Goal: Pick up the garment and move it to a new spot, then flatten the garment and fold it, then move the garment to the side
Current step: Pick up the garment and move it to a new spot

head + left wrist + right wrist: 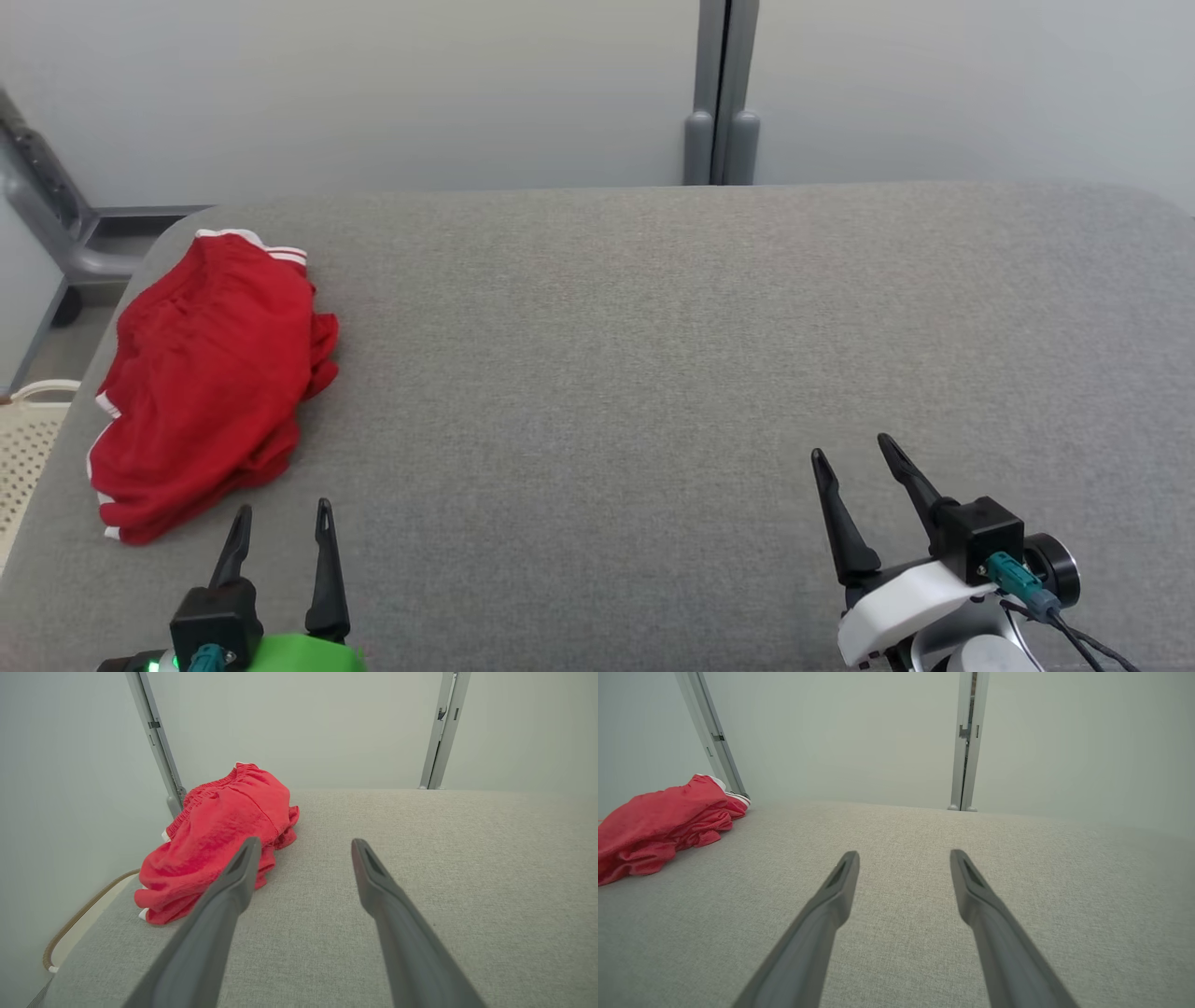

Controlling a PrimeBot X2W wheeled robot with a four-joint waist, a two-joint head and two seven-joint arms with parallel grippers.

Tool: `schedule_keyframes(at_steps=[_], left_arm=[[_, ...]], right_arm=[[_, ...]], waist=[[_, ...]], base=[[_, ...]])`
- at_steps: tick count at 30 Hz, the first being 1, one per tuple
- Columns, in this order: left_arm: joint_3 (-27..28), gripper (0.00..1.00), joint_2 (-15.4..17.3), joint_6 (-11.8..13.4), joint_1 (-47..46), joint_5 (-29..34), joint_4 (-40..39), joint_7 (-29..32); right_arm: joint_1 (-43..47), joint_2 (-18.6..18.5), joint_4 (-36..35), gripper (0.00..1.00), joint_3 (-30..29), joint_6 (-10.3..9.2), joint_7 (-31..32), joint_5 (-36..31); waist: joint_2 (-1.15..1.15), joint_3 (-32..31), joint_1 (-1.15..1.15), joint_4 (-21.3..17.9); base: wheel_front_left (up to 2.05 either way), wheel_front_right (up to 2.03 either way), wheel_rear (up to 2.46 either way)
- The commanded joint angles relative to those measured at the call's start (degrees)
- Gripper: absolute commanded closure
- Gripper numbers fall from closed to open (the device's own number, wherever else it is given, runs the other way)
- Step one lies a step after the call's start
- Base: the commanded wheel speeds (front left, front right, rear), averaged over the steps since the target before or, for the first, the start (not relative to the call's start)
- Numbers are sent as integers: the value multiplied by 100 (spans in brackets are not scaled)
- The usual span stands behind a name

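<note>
My left gripper (285, 506) sits at the lower left of the head view, its two long dark fingers spread apart with nothing between them. My right gripper (852, 446) is at the lower right, angled a little to the left, and its fingers are likewise parted and bare. Both hover over the broad grey fabric-covered surface (653, 327), well apart from each other.

The crumpled red cloth garment with white striped trim (205, 373) lies in a loose heap at the far left of that surface, close to its left edge and rounded corner. It is ahead of my left gripper and slightly to its left, near but not touching. In my left wrist view the garment (219, 840) bulges up behind my left finger (233, 882), which crosses in front of its lower right part, and a gathered waistband runs along its upper left side. In my right wrist view the same heap (654, 821) is off at the left edge, far from my open fingers (826, 905).

Beyond the left edge of the surface, lower down, stands a pale perforated basket with a cream rim (28, 448). I see only a corner of it and cannot tell what it holds.

Behind the surface is a plain pale wall (467, 93) with a grey metal post (721, 93) rising against it.
</note>
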Motion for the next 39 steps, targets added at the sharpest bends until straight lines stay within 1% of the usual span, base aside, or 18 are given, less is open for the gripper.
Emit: schedule_keyframes(at_steps=[1, 11, 15, 19, 24, 29, 33, 36, 39], left_arm=[[24, 0, 49, 12, -77, -32, 0, 10], [14, 0, 177, 3, -26, -72, 14, 116], [-16, 0, 207, -15, 28, -99, 20, 167], [-57, 0, 228, -31, 29, -99, 13, 198], [-79, 0, 241, 11, 55, -107, -24, 226], [-94, 0, 271, 2, 29, -146, -64, 322], [-56, 0, 452, -127, -250, -204, -197, 557], [-43, 0, 667, -311, -570, -269, -284, 860], [23, 0, 912, -517, -1048, -415, -370, 1319]], right_arm=[[49, -19, 7, 0, -1, 0, -25, 14], [91, -18, 16, 0, -30, 0, -36, 45], [76, -19, 33, 0, 11, 0, -32, 61], [40, -20, 60, 0, 54, 0, -31, 83], [60, -19, 105, 0, 120, 0, -34, 113], [55, -21, 159, 0, 156, 0, -37, 130], [55, -21, 156, 0, 105, 0, -39, 59], [33, -21, 138, 0, 67, 0, -39, 31], [1, -20, 113, 0, 45, 0, -33, -5]], waist=[[0, -9, 0, 238], [0, -62, 0, 1234], [0, -81, 0, 1524], [0, -70, 0, 1684], [0, -74, 0, 1716], [0, -77, 0, 1573], [0, -40, 0, 1357], [0, 14, 0, 1211], [0, 105, 0, 1059]], base=[[0, 0, 0], [0, 0, 0], [0, 0, 0], [0, 0, 0], [0, 0, 0], [0, 0, 0], [0, 0, 0], [0, 0, 0], [0, 0, 0]])
